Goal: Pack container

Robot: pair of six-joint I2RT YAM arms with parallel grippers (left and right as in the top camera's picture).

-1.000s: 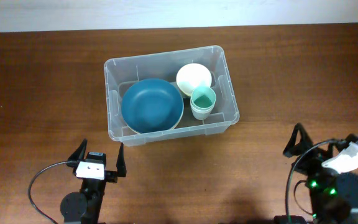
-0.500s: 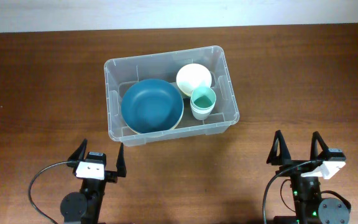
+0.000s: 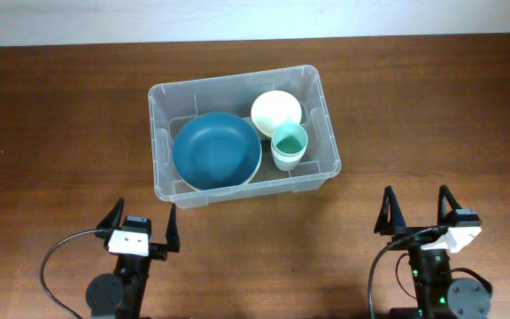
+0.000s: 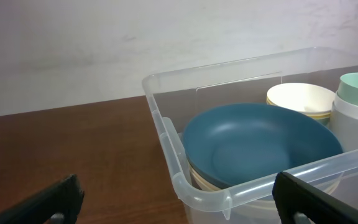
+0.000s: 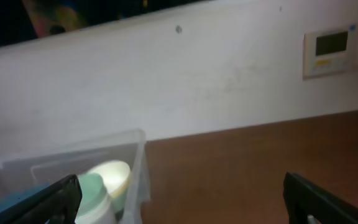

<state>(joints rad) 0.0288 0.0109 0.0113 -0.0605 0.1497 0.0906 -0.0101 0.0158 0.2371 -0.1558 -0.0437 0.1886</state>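
Container (image 3: 159,146): you have a large clear plastic bin, rectangular with rounded corners and a raised rim. It sits on the brown wooden surface (image 3: 60,133), a little left of centre and toward the far side. It is turned slightly, so its right end lies farther from the arms than its left. It is upright and open at the top.

Contents noted. A dark blue bowl (image 3: 217,151) takes up the left half, resting on a paler dish (image 4: 199,182) whose edge shows beneath it in the left wrist view. A cream bowl (image 3: 275,110) stands in the far right corner. Just in front of it, a mint-green cup (image 3: 289,142) is nested in a white cup (image 3: 283,161) close to the near wall.

Your left gripper (image 3: 145,213) stands at the near edge, below the bin's near left corner and apart from it. Its jaws are spread fully and nothing is between them. Your right gripper (image 3: 415,197) stands at the near edge, to the right of the bin and well apart from it. Its jaws are likewise spread wide and empty.

Change against the earlier frames: a second ago your right gripper sat near the right edge of the overhead view, turned askew. It now stands farther left and faces squarely forward. Your left gripper, the container and everything in it lie as they did.
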